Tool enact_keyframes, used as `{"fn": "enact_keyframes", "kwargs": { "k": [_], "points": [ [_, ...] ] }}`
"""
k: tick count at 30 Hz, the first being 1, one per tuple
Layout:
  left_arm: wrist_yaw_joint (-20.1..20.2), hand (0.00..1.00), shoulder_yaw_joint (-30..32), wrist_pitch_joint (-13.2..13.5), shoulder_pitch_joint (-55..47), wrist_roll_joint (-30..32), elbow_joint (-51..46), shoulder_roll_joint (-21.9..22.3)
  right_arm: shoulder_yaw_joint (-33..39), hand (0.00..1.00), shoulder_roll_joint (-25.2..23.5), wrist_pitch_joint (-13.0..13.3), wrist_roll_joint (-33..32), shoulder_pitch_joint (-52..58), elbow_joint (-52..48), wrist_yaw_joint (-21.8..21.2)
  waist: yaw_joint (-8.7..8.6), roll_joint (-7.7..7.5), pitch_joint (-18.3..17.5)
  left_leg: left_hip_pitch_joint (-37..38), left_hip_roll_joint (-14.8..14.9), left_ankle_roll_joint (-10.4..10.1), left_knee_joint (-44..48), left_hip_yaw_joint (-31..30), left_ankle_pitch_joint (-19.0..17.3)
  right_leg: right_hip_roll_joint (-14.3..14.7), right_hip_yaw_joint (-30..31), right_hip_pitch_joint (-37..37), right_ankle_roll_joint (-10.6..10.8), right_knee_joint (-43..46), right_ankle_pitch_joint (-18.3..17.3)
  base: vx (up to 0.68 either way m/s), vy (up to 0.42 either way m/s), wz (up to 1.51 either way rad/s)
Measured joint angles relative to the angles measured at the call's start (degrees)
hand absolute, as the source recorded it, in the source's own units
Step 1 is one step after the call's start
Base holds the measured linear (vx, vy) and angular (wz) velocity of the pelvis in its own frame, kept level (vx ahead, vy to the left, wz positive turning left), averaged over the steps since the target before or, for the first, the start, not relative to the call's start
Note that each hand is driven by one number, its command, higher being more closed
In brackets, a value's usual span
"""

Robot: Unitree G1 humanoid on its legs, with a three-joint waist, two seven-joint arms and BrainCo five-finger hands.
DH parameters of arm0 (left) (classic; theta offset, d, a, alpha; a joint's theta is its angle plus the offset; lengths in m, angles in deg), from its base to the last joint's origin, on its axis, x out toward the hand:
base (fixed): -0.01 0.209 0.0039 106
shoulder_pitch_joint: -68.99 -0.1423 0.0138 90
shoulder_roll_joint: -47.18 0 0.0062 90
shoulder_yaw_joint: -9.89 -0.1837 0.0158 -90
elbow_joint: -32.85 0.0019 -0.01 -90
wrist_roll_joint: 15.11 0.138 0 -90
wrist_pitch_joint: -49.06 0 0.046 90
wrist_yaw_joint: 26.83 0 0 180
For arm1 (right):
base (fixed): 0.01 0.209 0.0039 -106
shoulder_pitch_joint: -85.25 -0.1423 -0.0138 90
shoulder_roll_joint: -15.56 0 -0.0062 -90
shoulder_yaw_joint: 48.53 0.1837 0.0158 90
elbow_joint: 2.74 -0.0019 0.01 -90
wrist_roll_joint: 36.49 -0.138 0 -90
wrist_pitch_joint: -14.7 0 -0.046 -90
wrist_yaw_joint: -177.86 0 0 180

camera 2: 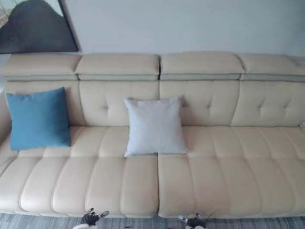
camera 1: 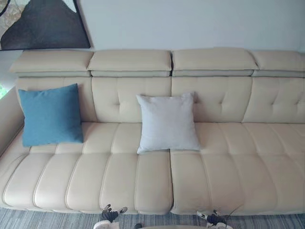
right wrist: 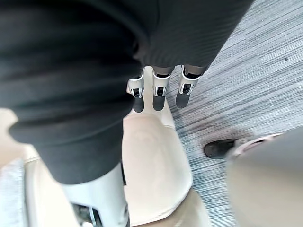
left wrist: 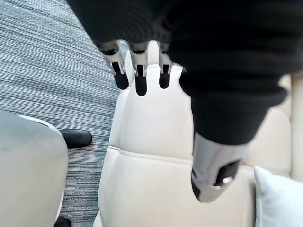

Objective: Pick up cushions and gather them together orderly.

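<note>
Sofa (camera 1: 143, 183) of cream leather spans the left eye view from edge to edge, with a padded headrest row along the top of its back, a buttoned backrest and a ribbed seat split by a seam near the middle. We see the blue cushion (camera 1: 51, 114) at the sofa's left end, upright on the seat and leaning on the backrest. The pale grey cushion (camera 1: 167, 123) stands at the sofa's middle, also propped against the backrest, its lower edge crossing the seat seam. The two cushions are well apart, with bare seat between them. Behind the sofa is a plain pale wall (camera 1: 190, 21), and a dark picture (camera 1: 45, 24) hangs above the sofa's left end. A grey striped carpet (camera 1: 43, 220) runs along the sofa's front.

From the right eye view we read the same layout: blue cushion at the sofa's left end, pale grey cushion at its centre, neither touching the other.

In the left wrist view the left hand (left wrist: 140, 71) hangs above the sofa's front edge. Its fingers are straight, the thumb stands apart, and it has hold of nothing. A corner of the pale grey cushion shows on the seat past the thumb, and the striped carpet lies beside the sofa.

In the right wrist view the right hand (right wrist: 159, 94) is likewise over the sofa's front edge, fingers extended and empty, with the carpet alongside.
</note>
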Motion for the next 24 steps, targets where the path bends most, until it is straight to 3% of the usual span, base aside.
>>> {"fn": "enact_keyframes", "kwargs": {
  "k": [4, 5, 8, 9, 10, 12, 13, 14, 15, 16, 19, 20, 22, 23, 24],
  "points": [
    [0.0, 0.0, 0.0, -0.1, 1.0, 0.5, 0.0, 0.4, -4.4, 0.0, -0.1, -0.4, 1.7, -1.3, -1.4, 0.2, 0.39, -0.74, 0.4, -2.0, 0.6, 0.5, 0.0, 6.0, -0.3, 0.4, 3.8, -5.0, 0.5, 1.9, -0.5, -0.12, 0.019, -0.71],
    [-0.1, 0.0, 0.0, -0.1, 1.6, 0.7, 0.0, 0.2, -5.6, 0.0, -0.5, -0.7, 2.0, -1.4, -2.4, 0.5, 0.39, -0.77, 0.5, -3.4, 0.8, 0.5, 0.1, 7.6, -0.3, 0.4, 4.2, -7.0, 1.3, 1.9, -0.1, -0.09, 0.003, -0.62],
    [-0.4, 0.0, 0.1, -0.4, 3.6, 0.9, -0.7, -0.8, -6.0, 0.0, -2.3, -1.0, 2.1, -2.8, -2.6, 1.3, 0.32, -2.84, 2.0, -7.6, 2.2, 1.7, 4.8, 10.5, -0.4, -0.1, 4.2, -10.2, 5.4, 1.8, 2.3, -0.05, -0.016, -0.32],
    [-0.6, 0.0, 0.2, -0.5, 3.7, 0.9, -1.4, -0.5, -6.1, 0.0, -2.4, -1.0, 2.1, -3.1, -2.6, 1.3, 0.31, -2.27, 2.5, -9.0, 3.4, 1.7, 5.9, 10.8, -0.2, 0.0, 3.3, -11.2, 4.1, 4.2, 1.2, 0.01, -0.073, 0.06],
    [-0.7, 0.0, 0.2, -0.5, 4.2, 0.8, -2.6, -0.3, -6.4, 0.0, -2.3, -0.9, 2.1, -3.2, -2.9, 1.6, 0.25, -2.4, 2.4, -9.8, 5.2, 1.8, 8.6, 10.2, -0.3, -1.6, -0.3, -14.0, -0.7, 22.7, -3.6, 0.06, -0.086, 0.2],
    [-0.7, 0.0, 0.2, -0.4, 4.2, 0.6, -3.7, -0.4, -6.4, 0.0, -2.6, -0.9, 2.1, -3.0, -2.7, 1.6, 0.35, -3.34, 1.9, -10.7, 5.5, 1.8, 10.8, 10.1, -0.3, -4.1, -0.2, -12.5, 0.4, 29.7, -5.0, 0.08, -0.122, 0.29],
    [-0.7, 0.0, 0.5, -0.3, 4.2, 0.4, -4.2, -0.6, -6.5, 0.0, -2.6, -0.7, 2.6, -3.2, -2.4, 1.6, 0.52, -3.98, 1.5, -11.8, 5.8, 1.8, 13.2, 10.1, -0.4, -6.8, 0.6, -10.3, 1.3, 32.7, -5.7, 0.01, -0.237, 0.2],
    [-0.8, 0.0, 0.9, -0.3, 4.1, 0.3, -4.4, -0.4, -6.6, 0.0, -2.6, -0.5, 3.2, -3.7, -2.4, 1.6, 1.01, -3.95, 1.6, -12.4, 6.6, 1.8, 15.2, 10.2, -0.4, -8.3, 1.7, -7.8, 1.5, 31.9, -5.8, -0.05, -0.336, 0.05],
    [-1.1, 0.0, 1.4, -0.4, 4.0, 0.3, -4.5, -0.2, -6.9, 0.0, -2.7, -0.5, 3.7, -4.0, -2.3, 1.6, 1.53, -3.87, 1.6, -13.2, 7.3, 1.7, 16.9, 10.3, -0.4, -8.4, 2.6, -5.7, 2.4, 28.3, -6.4, -0.13, -0.37, -0.1],
    [-1.4, 0.0, 1.7, -0.4, 4.0, 0.3, -4.5, -0.1, -7.6, 0.0, -2.4, -0.6, 4.3, -4.6, -2.4, 1.7, 2.42, -3.35, 1.5, -15.0, 9.0, 1.5, 20.0, 10.3, -0.5, -5.8, 2.8, -1.8, 3.7, 21.4, -8.8, -0.15, -0.3, -0.22],
    [-1.5, 0.0, 1.0, -0.3, 3.9, -0.3, -3.7, 2.4, -8.0, 0.0, -1.1, -0.6, 4.3, -5.6, -2.2, 2.2, 2.75, 0.58, 2.7, -16.9, 12.7, -1.8, 19.7, 8.2, 1.2, -1.5, -0.5, 1.9, 2.5, 13.1, -10.8, -0.21, -0.281, 0.1],
    [-1.5, 0.0, -0.8, -0.3, 4.2, -1.1, -3.2, 2.9, -7.9, 0.0, 0.1, -0.8, 4.3, -5.5, -1.9, 2.3, 2.54, 2.59, 3.6, -16.6, 13.6, -4.2, 17.0, 6.2, 3.5, 0.2, -2.0, 2.5, 1.6, 12.3, -11.2, -0.25, -0.247, 0.49],
    [-1.5, 0.0, -1.4, -0.3, 4.1, -1.5, -2.8, 2.9, -7.2, 0.0, 0.7, -1.2, 4.3, -4.6, -0.6, 2.4, 2.28, 3.22, 4.0, -15.3, 13.5, -5.2, 12.6, 4.8, 8.2, 1.0, -3.5, 2.4, 0.9, 12.9, -11.6, -0.25, -0.178, 0.49],
    [-1.5, 0.0, -1.3, -0.2, 4.0, -1.7, -2.8, 2.7, -6.0, 0.0, 0.9, -1.6, 4.2, -4.2, 0.4, 2.5, 2.29, 2.68, 4.0, -14.9, 12.9, -5.4, 11.1, 3.1, 9.9, 0.7, -4.7, 2.0, -0.5, 13.6, -12.3, -0.27, -0.13, 0.26],
    [-1.5, 0.0, -0.9, -0.1, 4.1, -1.8, -3.0, 2.5, -5.4, 0.0, 1.1, -1.8, 4.3, -4.2, 0.3, 2.8, 2.34, 1.88, 4.2, -15.1, 12.2, -5.7, 12.5, 1.7, 8.2, -0.3, -6.0, 1.5, -2.3, 14.1, -13.6, -0.29, -0.096, 0.06]
  ]
}}
